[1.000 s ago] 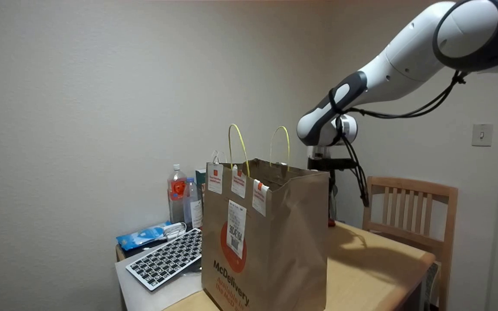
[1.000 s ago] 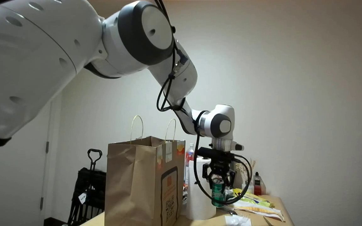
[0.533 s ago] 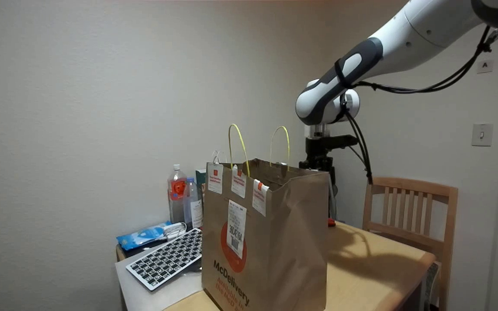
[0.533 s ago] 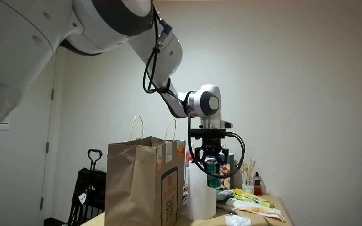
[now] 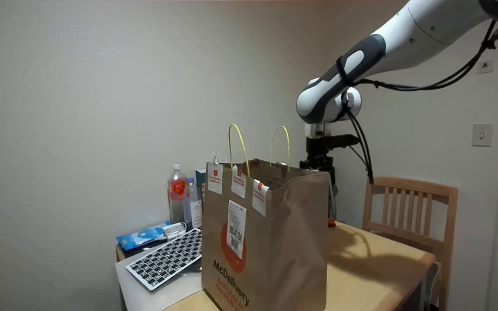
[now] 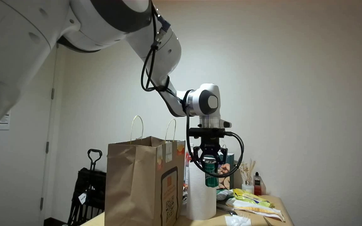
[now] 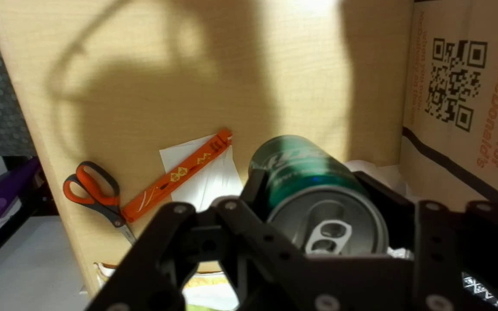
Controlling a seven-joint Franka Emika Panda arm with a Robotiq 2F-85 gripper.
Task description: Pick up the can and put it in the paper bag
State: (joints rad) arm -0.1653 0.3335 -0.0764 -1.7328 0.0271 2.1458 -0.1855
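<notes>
The green can (image 6: pixel 211 179) hangs upright in my gripper (image 6: pixel 212 163), off the table and to the right of the paper bag (image 6: pixel 134 182) in an exterior view. In the wrist view the can (image 7: pixel 305 166) sits between both fingers of the gripper (image 7: pixel 311 179), its silver top and pull tab facing the camera. The brown paper bag stands upright with its top open and two looped handles raised. It also shows in an exterior view (image 5: pixel 298 242), where it hides the can and the fingertips, and at the right of the wrist view (image 7: pixel 456 147). The can appears lower than the bag's rim.
A white paper roll (image 6: pixel 200 202) stands beside the bag, behind the can. Scissors (image 7: pixel 98 196) and an orange wrapper (image 7: pixel 178 177) lie on the table (image 7: pixel 154 108). Packets (image 6: pixel 251 197), a red bottle (image 6: pixel 257 185), clear bottles (image 5: pixel 177 194) and a keyboard (image 5: pixel 167 259) are around.
Over the last second my gripper has risen with the can in it and shifted toward the bag. In the last half second it has moved only slightly. The bag has not moved.
</notes>
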